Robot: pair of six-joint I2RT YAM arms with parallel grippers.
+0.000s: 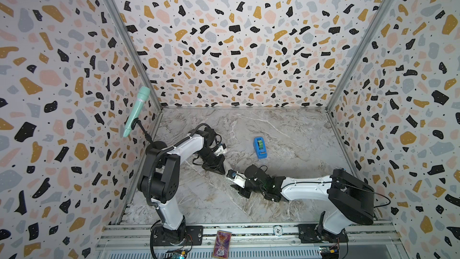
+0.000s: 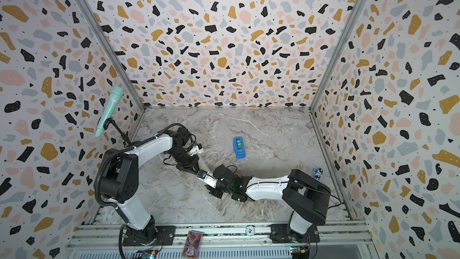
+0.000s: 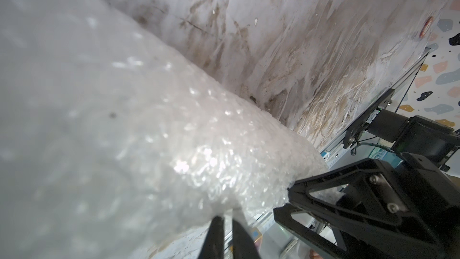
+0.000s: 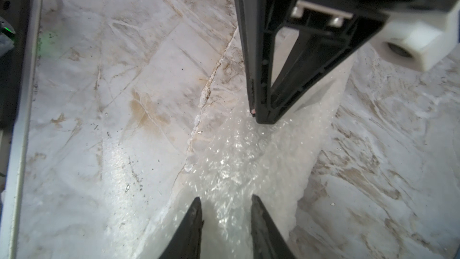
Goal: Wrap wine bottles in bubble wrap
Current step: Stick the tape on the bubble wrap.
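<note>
Terrazzo-patterned walls enclosed a marble worktop (image 1: 286, 125). Near its middle the bubble wrap (image 3: 149, 133) lay rolled into a thick tube, and both claws were close together on it. The right claw (image 4: 225, 200) was half closed and held the tube between its fingers. The left claw (image 3: 226, 216) stood very narrow, its tip touching the edge of the wrap; whether it pinched the plastic, I could not tell. The bottle did not show through the wrap. A blue tape dispenser (image 1: 259, 147) stood well apart, farther back on the worktop.
</note>
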